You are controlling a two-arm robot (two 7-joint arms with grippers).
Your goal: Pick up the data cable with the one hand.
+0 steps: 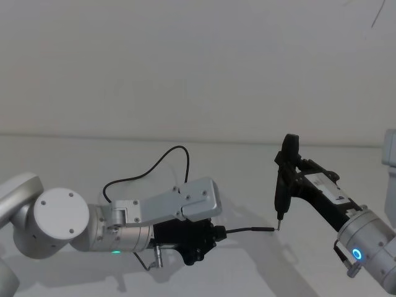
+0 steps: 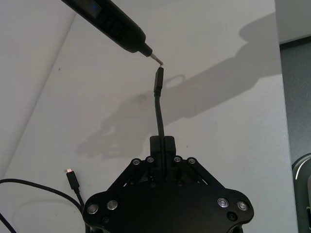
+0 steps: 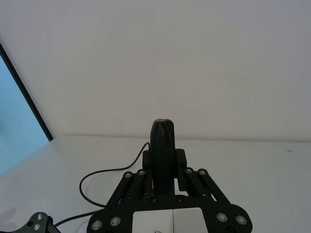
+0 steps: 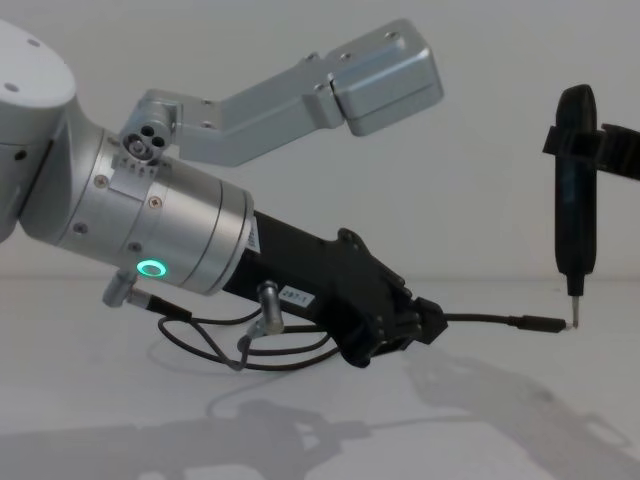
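Note:
My left gripper (image 1: 213, 234) is shut on the data cable (image 1: 162, 156) a short way behind one plug. That slim black plug (image 4: 540, 323) sticks out level from the closed fingers (image 2: 163, 143), a little above the white table. The rest of the data cable (image 4: 200, 345) loops back behind the left arm, and its other plug (image 2: 73, 178) lies on the table. My right gripper (image 1: 297, 170) is shut on a narrow black upright tool (image 4: 575, 190). The tool's thin metal tip (image 2: 158, 60) touches or nearly touches the held plug's end (image 2: 159, 80).
The white table (image 1: 93, 158) runs back to a pale wall. The left arm's silver link (image 4: 380, 80) hangs above its gripper. A grey object (image 1: 390, 148) sits at the far right edge. A blue panel (image 3: 14, 126) stands off to one side.

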